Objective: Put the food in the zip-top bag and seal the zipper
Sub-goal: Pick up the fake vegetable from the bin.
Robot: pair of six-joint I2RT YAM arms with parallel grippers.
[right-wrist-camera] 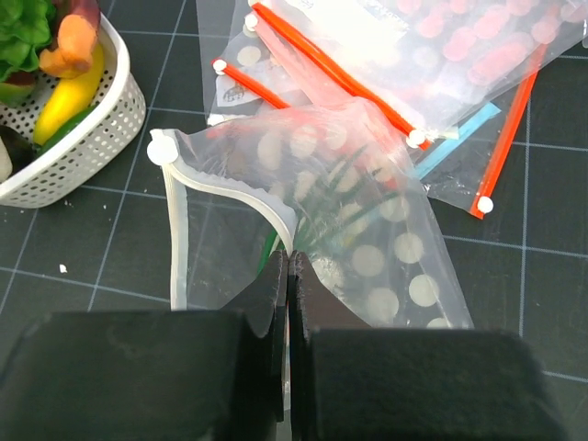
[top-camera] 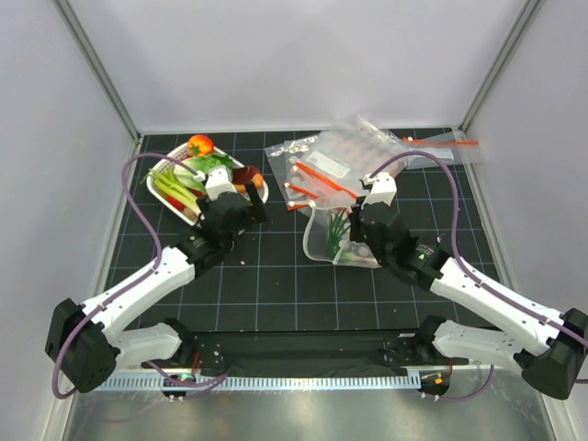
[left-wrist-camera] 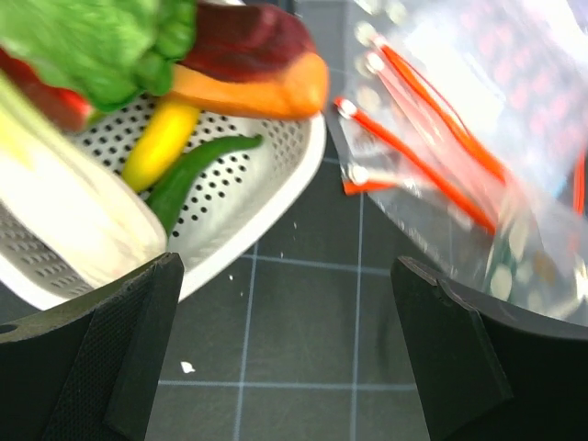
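Progress: early. Your right tool [right-wrist-camera: 289, 276] is pressed together, pinching the mouth edge of the zip-top bag [right-wrist-camera: 395, 248] right at its fingertips. The zipper [right-wrist-camera: 179, 230] gapes unsealed just ahead-left of them. Something green sits inside the bag, but I can't identify it. Left tool [left-wrist-camera: 287, 322] is spread wide and empty. The lettuce [left-wrist-camera: 101, 46] lies ahead-left of it in the basket [left-wrist-camera: 266, 184], with the orange-red piece [top-camera: 200, 144] farther beyond. Loading and sealing remain. Writing: none legible.
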